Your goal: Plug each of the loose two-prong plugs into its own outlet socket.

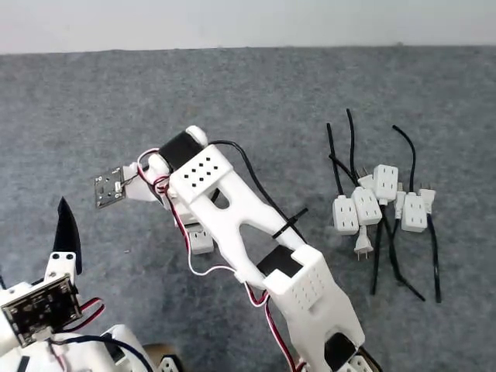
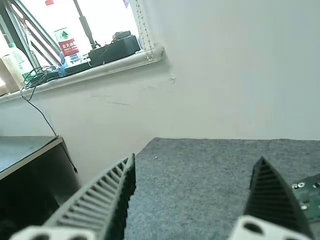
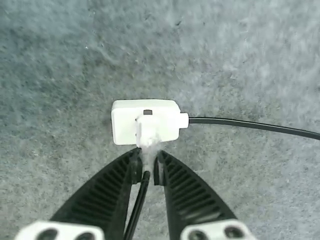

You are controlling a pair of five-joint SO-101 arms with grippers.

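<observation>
A white outlet socket [image 3: 145,121] lies on the grey mat, and its black cord [image 3: 250,124] runs off to one side. A white two-prong plug [image 3: 147,142] is held just over the socket's face. My right gripper [image 3: 146,162] is shut on this plug, and the plug's own black cord [image 3: 136,202] trails back between the fingers. In the high view the same socket [image 1: 201,240] peeks out from under the right arm [image 1: 232,217]. My left gripper [image 2: 195,165] stands open in the air with nothing in it, near the mat's front left corner; one black finger [image 1: 68,231] points away from the base.
A cluster of several white sockets and plugs [image 1: 380,203] with black cords lies at the right of the mat [image 1: 256,101]. A white wall [image 2: 225,75] rises beyond the mat's far edge. The right arm's small circuit board [image 1: 109,190] sticks out to the left.
</observation>
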